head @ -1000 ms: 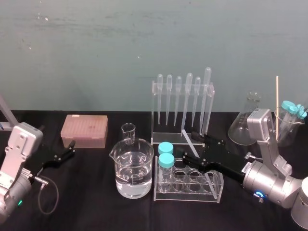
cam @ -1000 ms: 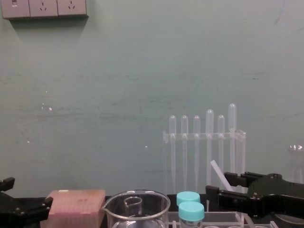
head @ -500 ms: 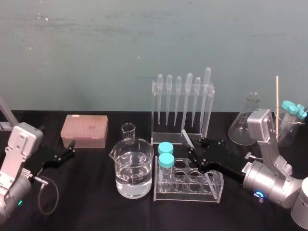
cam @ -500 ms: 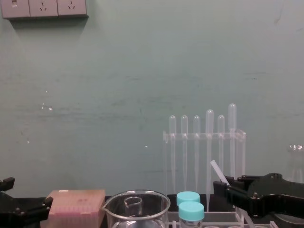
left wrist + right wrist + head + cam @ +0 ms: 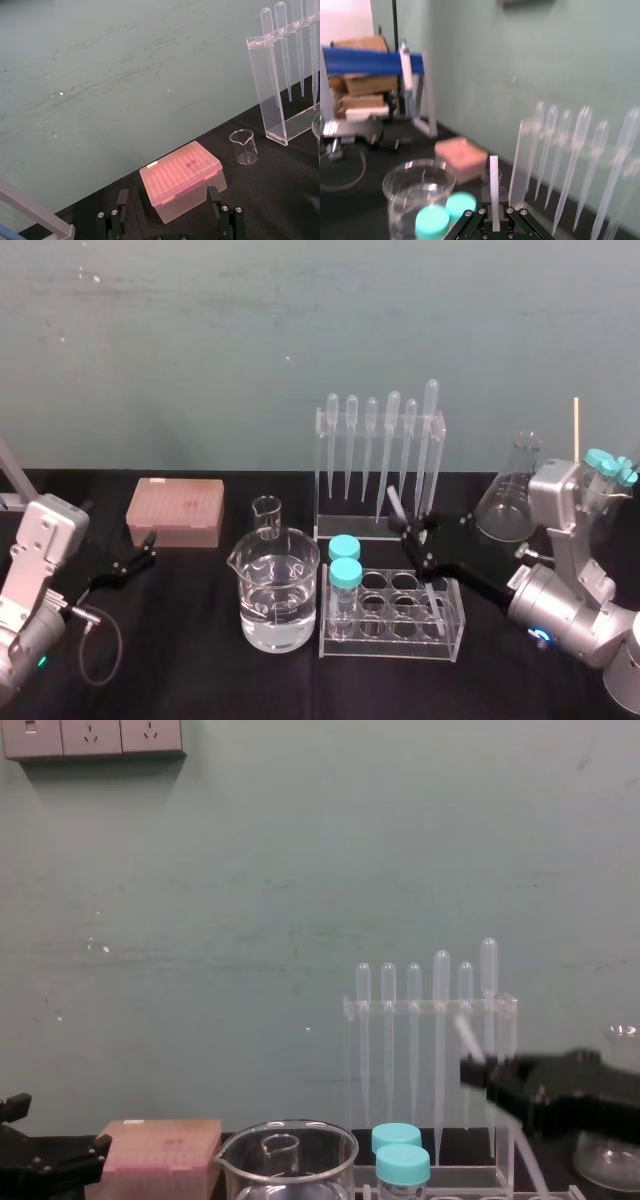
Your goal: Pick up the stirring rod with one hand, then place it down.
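In the right wrist view, the right gripper (image 5: pixel 493 223) pinches the stirring rod (image 5: pixel 493 187) near its upper end. The chest view shows the rod tilted, raised before the pipette rack (image 5: pixel 400 1008). The left gripper (image 5: pixel 170 222), fingers wide, rests well left of the rack.

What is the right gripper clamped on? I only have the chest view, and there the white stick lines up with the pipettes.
Observer: The right wrist view shows the right gripper shut on the stirring rod, which stands clear of the pipettes behind it.
Operator: How far forward is it?
Observer: In the head view the rod is held in front of the pipette rack with its lower part over the test tube rack.
Operator: And the left gripper?
Observer: The left gripper is parked beside the pink tip box. The left wrist view shows its fingers spread open and empty.
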`<control>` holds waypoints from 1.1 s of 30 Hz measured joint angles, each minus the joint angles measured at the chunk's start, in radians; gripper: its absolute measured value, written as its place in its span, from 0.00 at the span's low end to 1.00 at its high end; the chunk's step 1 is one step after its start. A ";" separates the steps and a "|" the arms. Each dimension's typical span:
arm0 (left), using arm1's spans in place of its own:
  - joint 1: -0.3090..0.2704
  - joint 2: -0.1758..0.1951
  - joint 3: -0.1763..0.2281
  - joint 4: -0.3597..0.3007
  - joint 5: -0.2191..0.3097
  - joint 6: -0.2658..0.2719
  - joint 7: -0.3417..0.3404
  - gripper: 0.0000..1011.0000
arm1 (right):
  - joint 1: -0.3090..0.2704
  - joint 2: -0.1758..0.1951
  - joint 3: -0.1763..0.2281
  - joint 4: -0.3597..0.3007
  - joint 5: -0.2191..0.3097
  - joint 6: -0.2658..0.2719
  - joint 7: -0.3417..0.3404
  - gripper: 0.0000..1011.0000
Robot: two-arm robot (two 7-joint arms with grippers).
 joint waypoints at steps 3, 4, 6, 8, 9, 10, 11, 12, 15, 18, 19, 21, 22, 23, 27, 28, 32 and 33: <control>0.000 0.000 0.000 0.000 0.000 0.000 0.000 0.99 | -0.010 -0.012 0.021 -0.011 -0.024 -0.084 -0.014 0.07; 0.000 0.000 0.000 0.000 0.000 0.000 0.000 0.99 | -0.012 -0.019 0.031 -0.016 -0.035 -0.128 -0.016 0.07; 0.000 0.000 0.000 0.000 0.000 0.000 0.000 0.99 | -0.009 -0.029 0.044 -0.020 -0.045 -0.185 -0.014 0.07; 0.000 0.000 0.000 0.000 0.000 0.000 0.000 0.99 | -0.004 -0.036 0.053 -0.020 -0.045 -0.216 -0.007 0.07; 0.000 0.000 0.000 0.000 0.000 0.000 0.000 0.99 | -0.002 -0.041 0.058 -0.020 -0.044 -0.229 -0.003 0.07; 0.000 0.000 0.000 0.000 0.000 0.000 0.000 0.99 | 0.001 -0.045 0.061 -0.020 -0.040 -0.244 0.003 0.07; 0.000 0.000 0.000 0.000 0.000 0.000 0.000 0.99 | 0.005 -0.052 0.071 -0.018 -0.029 -0.272 0.017 0.07; 0.000 0.000 0.000 0.000 0.000 0.000 0.000 0.99 | 0.007 -0.056 0.076 -0.016 -0.023 -0.284 0.025 0.07; 0.000 0.000 0.000 0.000 0.000 0.000 0.000 0.99 | 0.011 -0.069 0.095 -0.001 0.019 -0.347 0.071 0.07; 0.000 0.000 0.000 0.000 0.000 0.000 0.000 0.99 | 0.010 -0.076 0.110 0.020 0.065 -0.383 0.119 0.07; 0.000 0.000 0.000 0.000 0.000 0.000 0.000 0.99 | 0.009 -0.077 0.113 0.027 0.075 -0.385 0.129 0.07; 0.000 0.000 0.000 0.000 0.000 0.000 0.000 0.99 | 0.003 -0.078 0.119 0.042 0.096 -0.385 0.151 0.07; 0.000 0.000 0.000 0.000 0.000 0.000 0.000 0.99 | 0.001 -0.078 0.120 0.046 0.099 -0.384 0.156 0.07; 0.000 0.000 0.000 0.000 0.000 0.000 0.000 0.99 | -0.005 -0.078 0.122 0.052 0.100 -0.379 0.160 0.07; 0.000 0.000 0.000 0.000 0.000 0.000 0.000 0.99 | -0.018 -0.077 0.130 0.059 0.100 -0.356 0.162 0.07; 0.000 0.000 0.000 0.000 0.000 0.000 0.000 0.99 | -0.020 -0.077 0.132 0.060 0.100 -0.351 0.162 0.07; 0.000 0.000 0.000 0.000 0.000 0.000 0.000 0.99 | -0.023 -0.077 0.136 0.061 0.100 -0.343 0.161 0.07; 0.000 0.000 0.000 0.000 0.000 0.000 0.000 0.99 | -0.023 -0.077 0.136 0.061 0.099 -0.343 0.161 0.07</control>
